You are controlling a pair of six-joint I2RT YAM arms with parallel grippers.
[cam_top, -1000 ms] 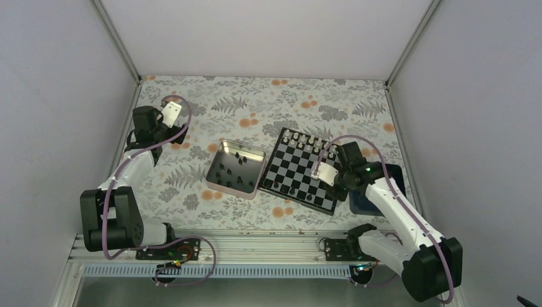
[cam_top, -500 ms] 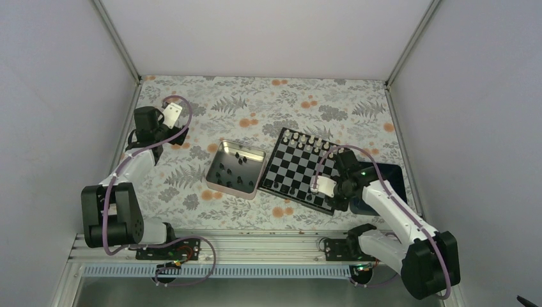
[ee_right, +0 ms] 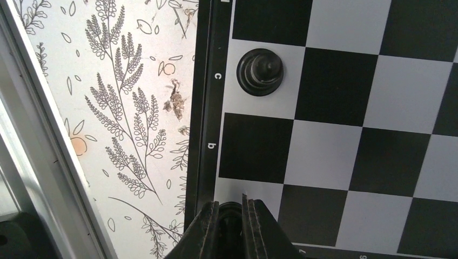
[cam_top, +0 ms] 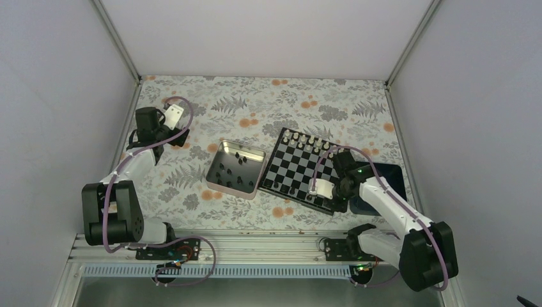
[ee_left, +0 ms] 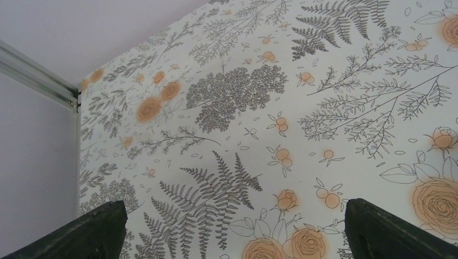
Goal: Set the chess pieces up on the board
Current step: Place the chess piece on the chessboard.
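**Right tool [ee_right: 230, 224] clenched on a tiny black chess piece [ee_right: 231, 209] at the board's near corner.**

The tool's two fingers pinch the piece from both sides over the pale corner square, just inside the thin dark rim of the small square black-and-silver checkered board [ee_right: 207, 108]. Cannot tell whether its base touches. A second round-based black piece [ee_right: 260, 71] stands upright two squares along the same edge row. Loose black pieces [cam_top: 238, 161] lie in the square silver metal tin [cam_top: 231, 189] just left of the board. Left tool [ee_left: 237, 221] is released, jaws wide, over the floral-print surface [ee_left: 324, 81], well apart. Judgement: the piece is light, rigid, smooth and tips easily. Hold it by the narrow upper stem, squeeze gently, lower straight.
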